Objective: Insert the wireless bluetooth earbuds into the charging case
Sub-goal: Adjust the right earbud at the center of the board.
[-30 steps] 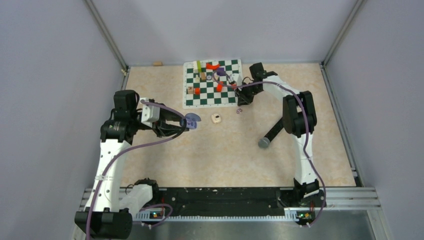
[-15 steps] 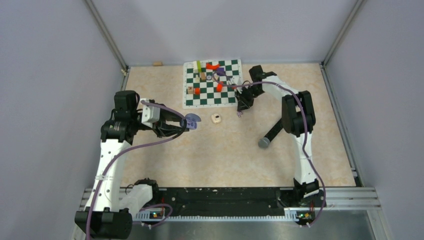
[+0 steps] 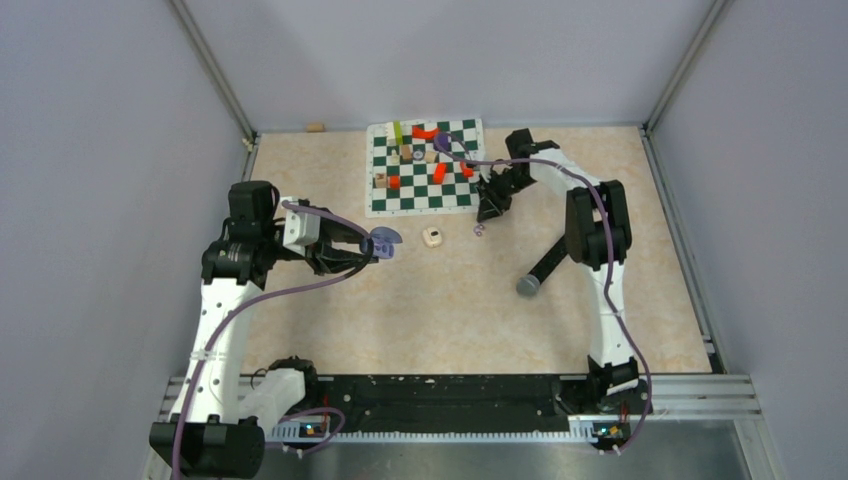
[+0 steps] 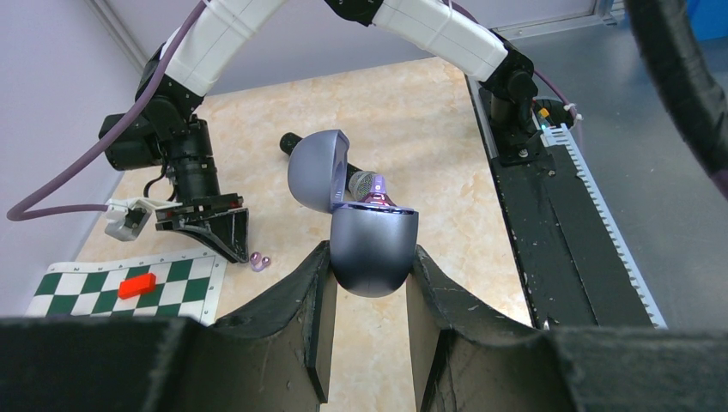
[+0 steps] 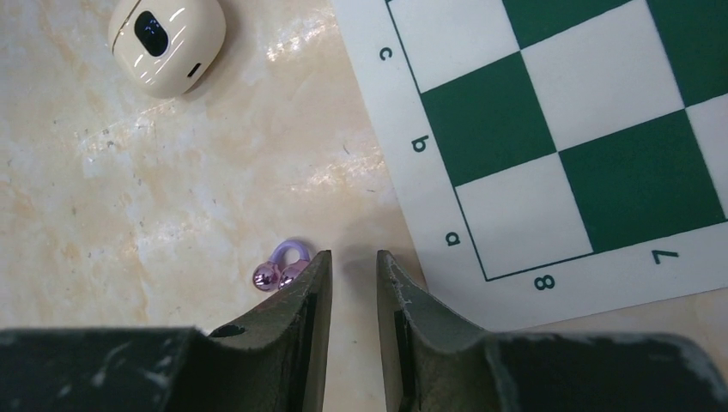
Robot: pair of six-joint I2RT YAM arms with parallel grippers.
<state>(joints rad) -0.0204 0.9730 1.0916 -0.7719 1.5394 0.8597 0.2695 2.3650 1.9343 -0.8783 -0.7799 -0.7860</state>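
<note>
The tiny purple wireless earbud lies on the marbled bench toward its far edge, just off the green-and-white chessboard mat. The right pincer, narrowly parted and empty, stands just beside it. It should widen, shift over to straddle the earbud, then close gently. The left pincer clamps the open rounded purple charging case.

Open tabletop between earbud and cream case; chessboard edge near on other side.

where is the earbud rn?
Right wrist view: earbud lies on the table just beside the right gripper, outside its jaws, off the chessboard corner.
</note>
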